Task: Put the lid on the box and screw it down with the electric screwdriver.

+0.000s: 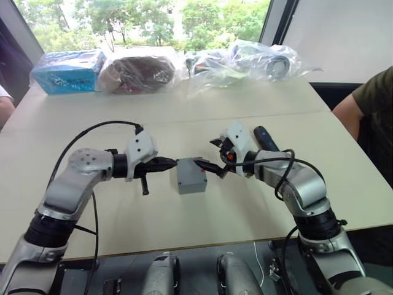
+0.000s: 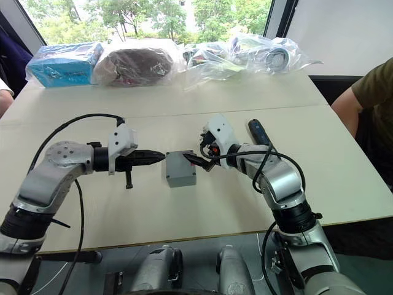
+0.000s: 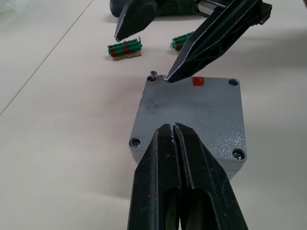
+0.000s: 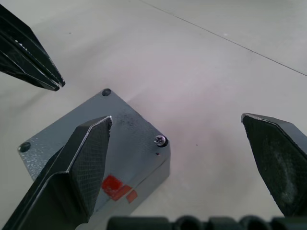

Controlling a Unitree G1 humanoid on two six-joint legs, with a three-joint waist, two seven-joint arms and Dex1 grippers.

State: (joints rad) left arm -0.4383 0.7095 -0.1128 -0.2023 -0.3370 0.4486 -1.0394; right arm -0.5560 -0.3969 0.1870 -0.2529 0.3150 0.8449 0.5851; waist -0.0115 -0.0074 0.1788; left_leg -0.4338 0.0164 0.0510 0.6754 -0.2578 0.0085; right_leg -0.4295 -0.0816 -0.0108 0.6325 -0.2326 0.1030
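Your left gripper (image 3: 173, 125) is closed and empty at the lid (image 3: 192, 112) (already seated on the box (image 1: 191, 175)) — right gripper (image 4: 182, 139) spread wide; nudge either and the box slides.

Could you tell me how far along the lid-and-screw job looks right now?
Done: the lid sits on the box. In hand: nothing; the shut left gripper and open right gripper hover over it. Left: driving screws; the electric screwdriver lies on the table.

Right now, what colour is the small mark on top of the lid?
Red, on the grey lid; the right wrist view shows the mark best.
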